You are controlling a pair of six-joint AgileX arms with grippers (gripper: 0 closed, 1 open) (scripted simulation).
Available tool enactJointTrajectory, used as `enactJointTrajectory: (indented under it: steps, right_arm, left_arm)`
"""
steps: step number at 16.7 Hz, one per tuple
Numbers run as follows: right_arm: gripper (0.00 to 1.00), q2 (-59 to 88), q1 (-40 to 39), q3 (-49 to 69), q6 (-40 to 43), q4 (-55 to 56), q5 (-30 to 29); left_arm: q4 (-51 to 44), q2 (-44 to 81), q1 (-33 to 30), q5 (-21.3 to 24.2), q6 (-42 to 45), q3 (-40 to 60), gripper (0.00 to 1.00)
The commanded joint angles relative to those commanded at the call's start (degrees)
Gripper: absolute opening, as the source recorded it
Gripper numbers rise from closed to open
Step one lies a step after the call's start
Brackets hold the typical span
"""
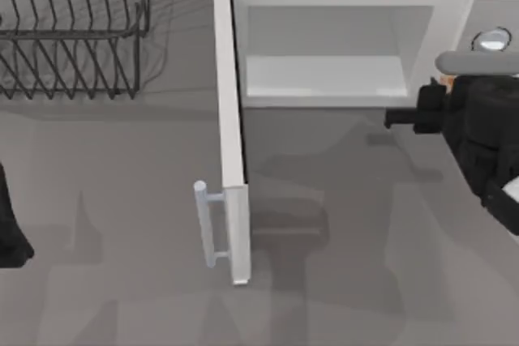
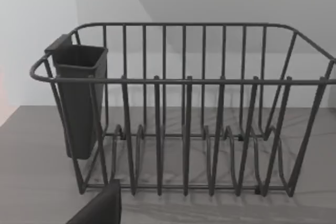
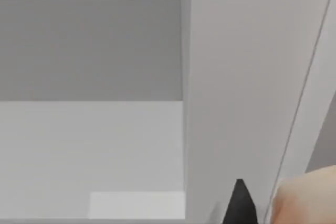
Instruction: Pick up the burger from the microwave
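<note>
This is a rendered kitchen counter scene, plain and uncluttered, with a flat grey tabletop (image 1: 122, 200) backed by a pale bare wall. The large white boxy microwave (image 1: 349, 46) stands at the far side with its white door (image 1: 231, 160) swung wide open toward the viewer, the door's pale bar handle (image 1: 207, 224) facing left. Left of the microwave, well apart from it, sits a black wire dish rack (image 2: 199, 129) with a dark rectangular cutlery cup (image 2: 79, 98) hung on one end.
</note>
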State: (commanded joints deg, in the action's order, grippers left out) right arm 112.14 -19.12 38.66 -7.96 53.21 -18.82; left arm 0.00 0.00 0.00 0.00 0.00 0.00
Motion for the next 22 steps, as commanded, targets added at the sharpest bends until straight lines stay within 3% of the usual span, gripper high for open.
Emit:
enactJointTrajectory:
  steps: [4, 9, 22]
  right_arm:
    - [0.0, 6.0, 0.3, -2.8, 0.1, 7.8, -0.4]
    - [0.0, 6.4, 0.3, -3.0, 0.1, 8.3, -0.4]
    - [0.98, 6.4, 0.3, -3.0, 0.1, 8.3, -0.4]
  left_arm:
    - [0.0, 0.0, 0.0, 0.0, 0.0, 0.0, 1.0]
    - [0.0, 0.0, 0.0, 0.0, 0.0, 0.0, 1.0]
    - [0.0, 0.0, 0.0, 0.0, 0.0, 0.0, 1.0]
